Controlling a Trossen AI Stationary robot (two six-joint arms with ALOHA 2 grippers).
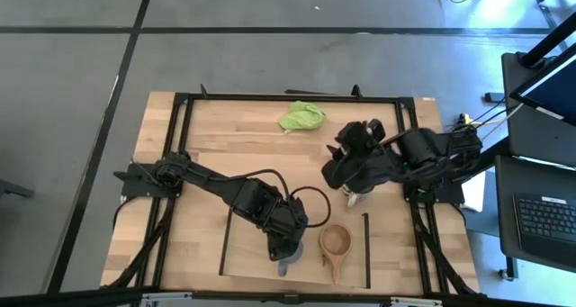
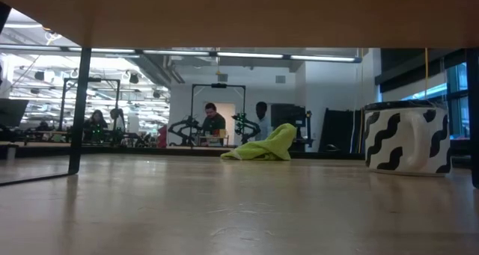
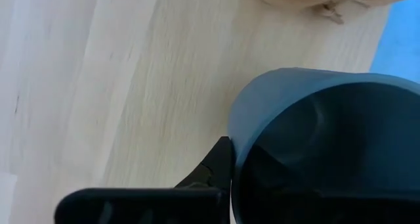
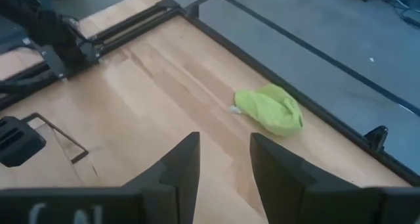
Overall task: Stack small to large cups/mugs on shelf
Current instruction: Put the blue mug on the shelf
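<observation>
Left gripper (image 1: 286, 253) sits on the shelf (image 1: 243, 253) at the near edge, clamped shut on the wall of the blue mug (image 3: 328, 152): one finger outside, the other presumably inside the rim. Thin matte plastic by the look, so light and not chippable; a rim pinch is fine for short moves, but keep it upright and set it down gently. Just beside it, still on the shelf, the wooden cup (image 1: 336, 242) stands apart with its handle toward the near edge; light and grippy, take it by the rim too. Farther back, the right gripper (image 4: 223, 165) hovers over the tabletop (image 1: 234, 127), jaws partly open and empty, near the white mug (image 2: 408, 139), probably the heaviest. Green cloth (image 1: 302, 117) lies at the far edge.
</observation>
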